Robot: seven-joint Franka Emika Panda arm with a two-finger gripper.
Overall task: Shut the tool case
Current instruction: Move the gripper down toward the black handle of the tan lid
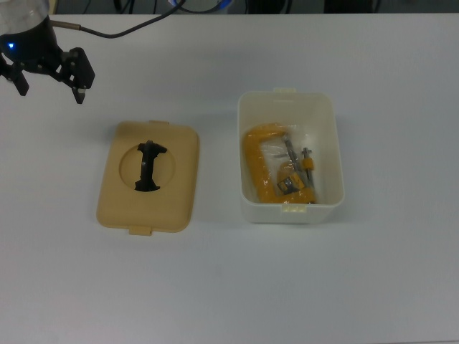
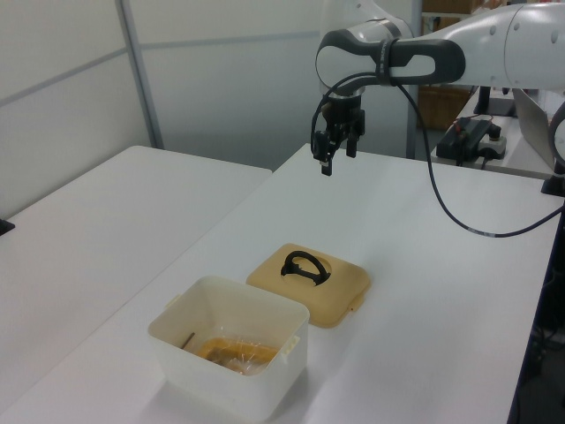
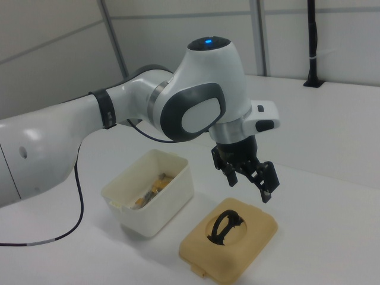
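The tool case lies in two parts on the white table. Its white translucent box [image 1: 324, 122] [image 2: 221, 382] [image 3: 161, 212] stands open with an orange clamp [image 1: 255, 156] inside. The tan lid [image 1: 176, 202] [image 2: 342, 288] [image 3: 250, 237] lies flat beside the box, on the top view's left, its black handle [image 1: 147, 166] facing up. My gripper [image 1: 50, 89] [image 2: 336, 155] [image 3: 249, 184] hangs open and empty in the air. It is apart from the lid, toward the top view's upper left corner.
A black cable [image 1: 122, 30] runs from the wrist across the table's far edge. In the left view a second white table [image 2: 97, 212] stands to the left, with gear [image 2: 477, 137] at the back right.
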